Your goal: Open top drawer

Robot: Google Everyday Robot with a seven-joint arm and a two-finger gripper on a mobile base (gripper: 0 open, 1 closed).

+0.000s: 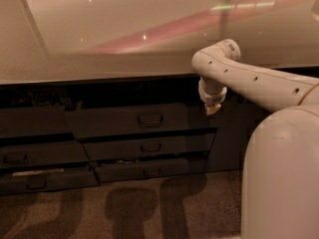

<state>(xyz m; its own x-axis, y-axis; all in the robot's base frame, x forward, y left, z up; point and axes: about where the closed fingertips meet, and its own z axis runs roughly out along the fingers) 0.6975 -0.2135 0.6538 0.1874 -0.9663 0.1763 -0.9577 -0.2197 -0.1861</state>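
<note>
The top drawer (109, 123) sits just under the counter, in the middle stack. It is a broad, flat, dark grey front with a matte finish, and a rectangular loop handle (150, 119) at its centre. A band of deep shadow lies between its upper edge and the counter's lip, so I cannot tell how far out it stands.

The gripper (213, 108) hangs at the drawer's upper right corner as a short pale tip pointing down from a rounded white wrist. It is well to the right of the handle and has hold of the drawer's upper edge. I cannot tell how far open or shut it is.

The arm (249, 78) is a smooth white tube dotted with small dark holes, and it runs back to the robot's bulging white body (279, 173).

Below are the middle drawer (119, 148) and the bottom drawer (119, 172), both slimmer, with like handles. The countertop (99, 59) is pale and glossy with a pinkish streak of reflection. The floor (60, 218) is a dull, brownish nap crossed by soft shadows.
</note>
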